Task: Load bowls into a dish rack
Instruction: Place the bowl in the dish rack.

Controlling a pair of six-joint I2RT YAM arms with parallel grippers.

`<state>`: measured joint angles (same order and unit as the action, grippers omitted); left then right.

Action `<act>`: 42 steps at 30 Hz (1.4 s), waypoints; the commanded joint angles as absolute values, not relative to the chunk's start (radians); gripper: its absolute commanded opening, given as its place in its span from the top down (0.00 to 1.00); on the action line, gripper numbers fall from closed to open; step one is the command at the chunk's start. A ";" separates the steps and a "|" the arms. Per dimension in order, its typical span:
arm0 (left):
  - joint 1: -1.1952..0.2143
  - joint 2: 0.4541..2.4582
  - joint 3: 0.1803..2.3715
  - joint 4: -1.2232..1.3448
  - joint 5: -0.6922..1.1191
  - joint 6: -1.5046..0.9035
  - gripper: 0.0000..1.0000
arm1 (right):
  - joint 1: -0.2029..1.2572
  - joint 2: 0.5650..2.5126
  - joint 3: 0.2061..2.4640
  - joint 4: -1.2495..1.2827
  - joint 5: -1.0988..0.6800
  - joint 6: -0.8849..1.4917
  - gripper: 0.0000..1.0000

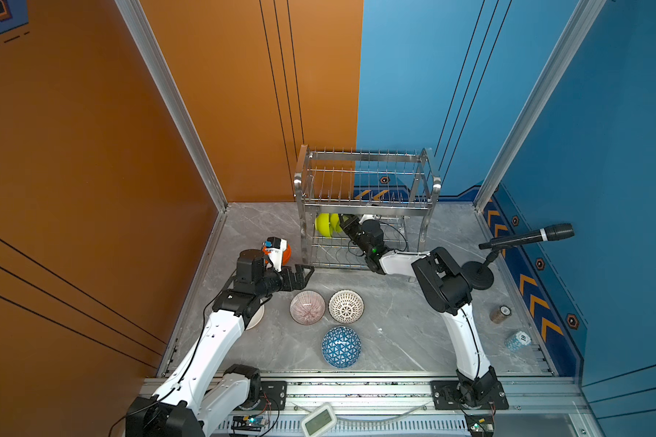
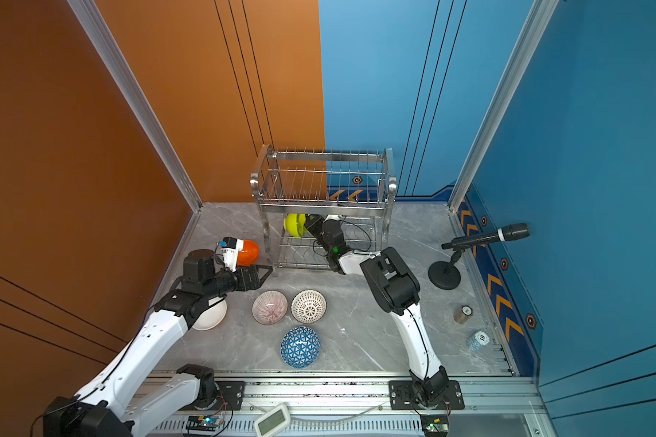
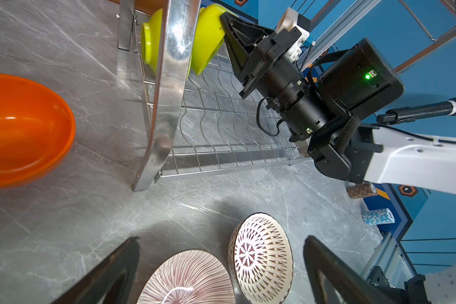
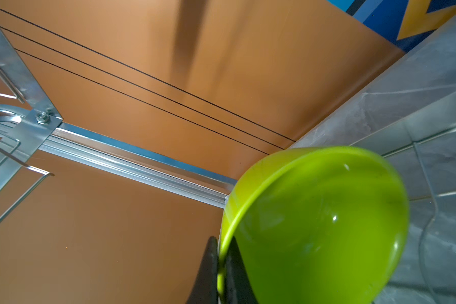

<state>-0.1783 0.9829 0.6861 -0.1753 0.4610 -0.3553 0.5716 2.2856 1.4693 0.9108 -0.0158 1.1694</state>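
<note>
My right hand (image 4: 221,265) pinches the lime-green bowl (image 4: 313,223) by its rim, to stand it on edge in the dish rack (image 1: 364,206); my left hand (image 1: 303,273) is open and empty.

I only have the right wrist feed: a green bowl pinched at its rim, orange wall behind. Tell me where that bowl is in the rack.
Observer: The held lime-green bowl is inside the lower tier of the dish rack, tilted on edge over the wavy wires.
Operator: Report what's next to it.
Observer: A second lime-green bowl stands on edge in the same tier, right beside it. The rack's post hides whether the two touch.
</note>
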 commanded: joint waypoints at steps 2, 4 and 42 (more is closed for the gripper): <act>-0.190 0.990 0.669 -0.160 0.486 -0.328 0.02 | 0.557 2.310 1.510 0.987 -0.081 1.198 1.00; -0.189 0.989 0.669 -0.158 0.485 -0.328 0.02 | 0.553 2.323 1.516 1.001 -0.097 1.206 1.00; -0.210 1.009 0.670 -0.165 0.477 -0.311 0.02 | 0.494 2.549 1.712 1.118 -0.422 1.216 0.97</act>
